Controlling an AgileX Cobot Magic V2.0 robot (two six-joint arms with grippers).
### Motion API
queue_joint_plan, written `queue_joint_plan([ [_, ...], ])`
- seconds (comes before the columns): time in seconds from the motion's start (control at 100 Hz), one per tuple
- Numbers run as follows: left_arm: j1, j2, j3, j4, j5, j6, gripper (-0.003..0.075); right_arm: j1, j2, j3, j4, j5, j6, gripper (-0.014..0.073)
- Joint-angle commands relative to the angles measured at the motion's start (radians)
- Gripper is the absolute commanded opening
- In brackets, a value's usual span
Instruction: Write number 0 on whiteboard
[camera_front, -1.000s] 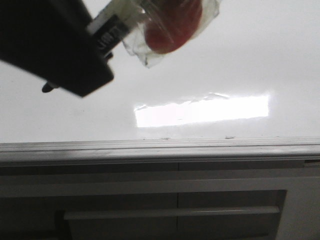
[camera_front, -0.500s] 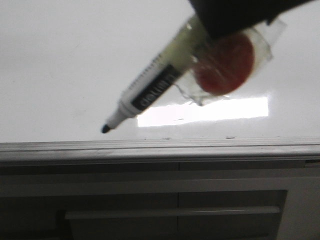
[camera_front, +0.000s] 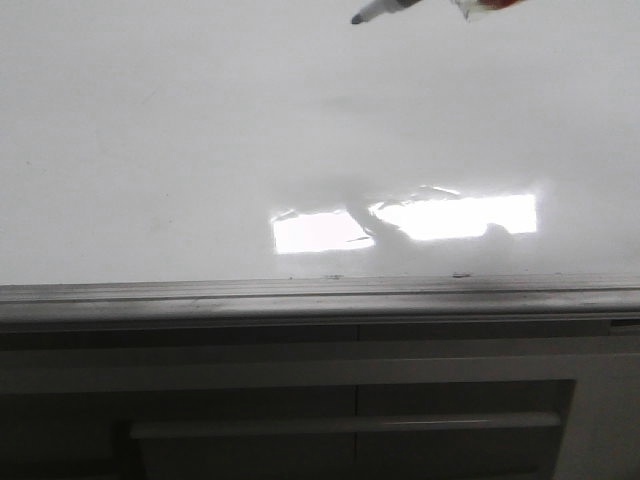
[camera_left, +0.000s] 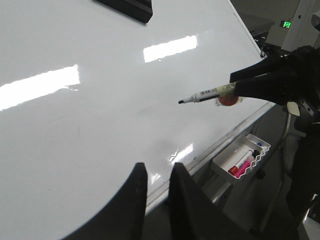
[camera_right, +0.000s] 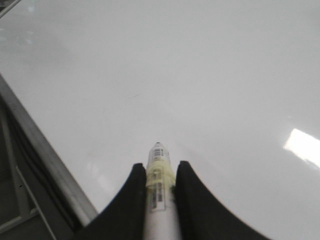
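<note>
1. The whiteboard is seen as a large glossy white surface, with a grey metal rail along its near edge in the front view. No drawn loop can be made out on it in any view, so the number 0 is judged not yet written.

2. A bright rectangular glare patch lies on the board just above the rail; a faint shadow of the marker crosses it.

3. A marker is held by the right gripper, whose two dark fingers are clamped on its barrel. The black tip is uncapped and is well above the board; there is no contact.

4. Over the last second the marker has been carried across the front view: first at the upper left, then low in the middle near the rail, and now only its tip shows at the top edge. This is read as the pen being repositioned towards a starting point, with the stroke still to begin.

5. The left gripper hangs over the board edge with nothing held; its fingers sit close together with a narrow gap between them.

6. A small white tray holding spare markers is hung below the rail.
</note>
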Motion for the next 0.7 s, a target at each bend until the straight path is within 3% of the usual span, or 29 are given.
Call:
queue_joint_plan([
  [0.0,-0.005,0.013,-0.019,0.037,-0.078,-0.014,0.0081,-0.005,0.042,-0.025,0.003,-0.172,-0.014,-0.0047],
  [0.12,-0.005,0.013,-0.019,0.048,-0.096,-0.014,0.0081,-0.005,0.123,-0.029,0.003,-0.273,-0.014,-0.0047],
  [0.38,-0.005,0.013,-0.019,0.050,-0.103,-0.014,0.0081,-0.005,0.290,-0.116,0.003,-0.288,-0.014,-0.0047],
  [0.69,-0.005,0.013,-0.019,0.043,-0.104,-0.014,0.0081,-0.005,0.396,-0.199,0.003,-0.162,-0.014,-0.0047],
])
